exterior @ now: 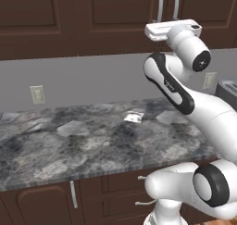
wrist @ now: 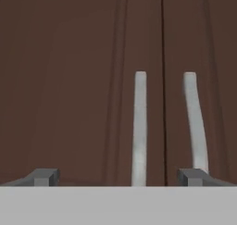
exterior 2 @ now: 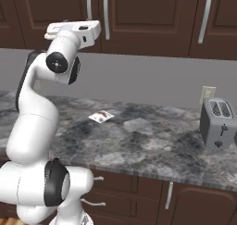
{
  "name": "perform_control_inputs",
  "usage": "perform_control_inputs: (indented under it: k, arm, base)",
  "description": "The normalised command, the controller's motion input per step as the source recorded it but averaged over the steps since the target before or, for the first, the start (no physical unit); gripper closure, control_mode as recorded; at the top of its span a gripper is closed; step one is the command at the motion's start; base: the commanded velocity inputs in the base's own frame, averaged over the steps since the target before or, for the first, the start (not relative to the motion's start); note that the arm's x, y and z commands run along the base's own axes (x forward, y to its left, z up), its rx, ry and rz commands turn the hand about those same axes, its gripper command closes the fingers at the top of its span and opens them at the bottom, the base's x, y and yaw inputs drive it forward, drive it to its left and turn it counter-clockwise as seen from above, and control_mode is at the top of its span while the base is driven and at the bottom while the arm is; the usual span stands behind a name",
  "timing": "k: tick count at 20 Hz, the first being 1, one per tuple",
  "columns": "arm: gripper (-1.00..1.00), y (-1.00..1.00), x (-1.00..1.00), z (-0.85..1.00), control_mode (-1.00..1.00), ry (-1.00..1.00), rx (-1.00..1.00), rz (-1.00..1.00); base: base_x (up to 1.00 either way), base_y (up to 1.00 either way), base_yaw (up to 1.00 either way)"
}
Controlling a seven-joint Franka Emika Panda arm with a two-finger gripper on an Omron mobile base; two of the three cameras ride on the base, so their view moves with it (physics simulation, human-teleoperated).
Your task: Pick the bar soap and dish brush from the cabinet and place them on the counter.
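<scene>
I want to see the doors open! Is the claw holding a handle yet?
Not yet. In the hand view the open claw faces the cabinet, the left handle between its fingertips, but how far off the handle stands is unclear.

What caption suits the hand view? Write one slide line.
Open gripper faces the closed cabinet doors, its fingertips bracketing the left silver handle.

The arm [exterior: 185, 103] rises from its base, bends back at the elbow and reaches up and forward. The wrist is turned level at the top, so the hand points straight ahead. The gripper [wrist: 119, 177] is spread wide, its two dark fingertips [wrist: 44, 177] far apart with nothing held between them. It is not touching anything.
</scene>
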Motion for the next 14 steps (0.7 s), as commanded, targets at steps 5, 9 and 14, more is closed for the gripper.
perform_control_inputs:
  k: [5, 9, 14]
  arm:
    - [-1.0, -0.02, 0.38, 0.0, -1.0, 0.0, 0.0, 0.0]
    - [-1.0, -0.05, 0.41, -0.01, -1.0, 0.0, 0.0, 0.0]
    - [-1.0, -0.04, 0.41, -0.01, -1.0, 0.0, 0.0, 0.0]
  base:
    - [0.0, 0.0, 0.0]
    - [0.0, 0.0, 0.0]
    - [0.0, 0.0, 0.0]
